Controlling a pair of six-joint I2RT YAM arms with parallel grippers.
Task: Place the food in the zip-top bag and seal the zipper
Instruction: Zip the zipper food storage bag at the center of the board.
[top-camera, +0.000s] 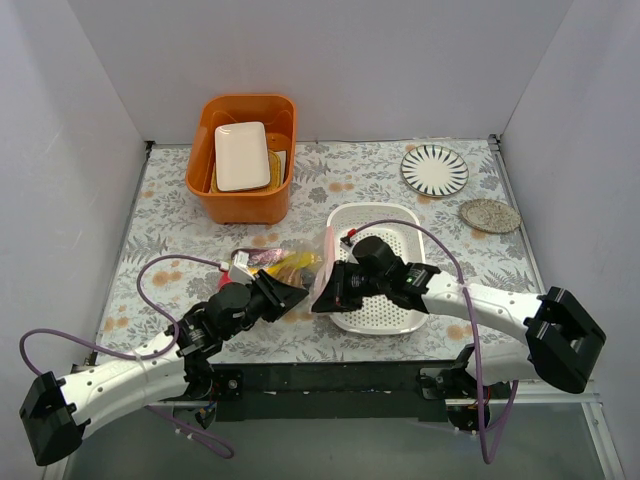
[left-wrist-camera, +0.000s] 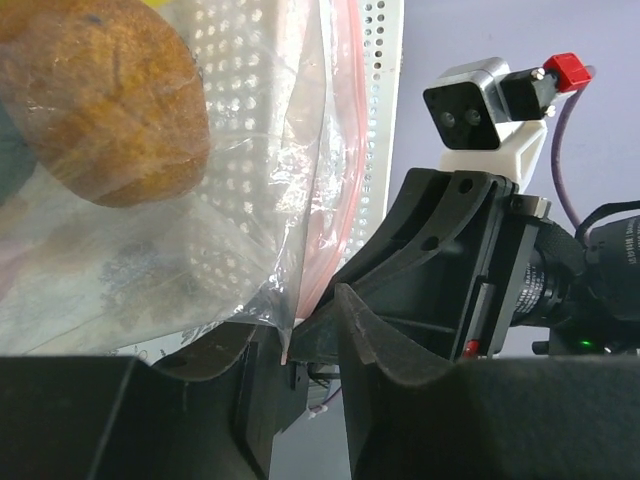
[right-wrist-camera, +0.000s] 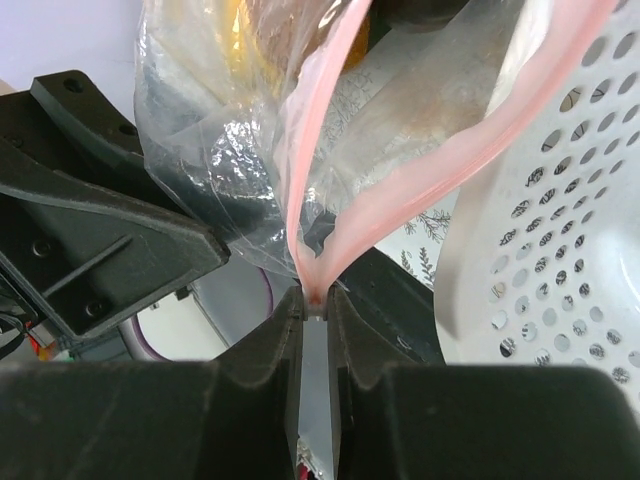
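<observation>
Top view: the crinkly clear zip-top bag (top-camera: 283, 266) lies on the floral surface (top-camera: 160, 250) beside a perforated white basket (top-camera: 385, 315). Left wrist: a rough brown food piece (left-wrist-camera: 100, 110) shows through the film; the left gripper (left-wrist-camera: 290, 340) grip is unclear. Right wrist: the right gripper (right-wrist-camera: 315, 300) pinches the thin pink zipper (right-wrist-camera: 296, 200) end

The zip-top bag (right-wrist-camera: 210, 150) is clear, crinkly, glossy plastic, its zipper (right-wrist-camera: 320, 262) smooth, the basket (right-wrist-camera: 560, 300) smooth plastic.

both arms reach inward and meet; left gripper (top-camera: 292, 296) jaws slightly parted, right gripper (right-wrist-camera: 315, 298) pinching the zipper (right-wrist-camera: 420, 205).
</observation>
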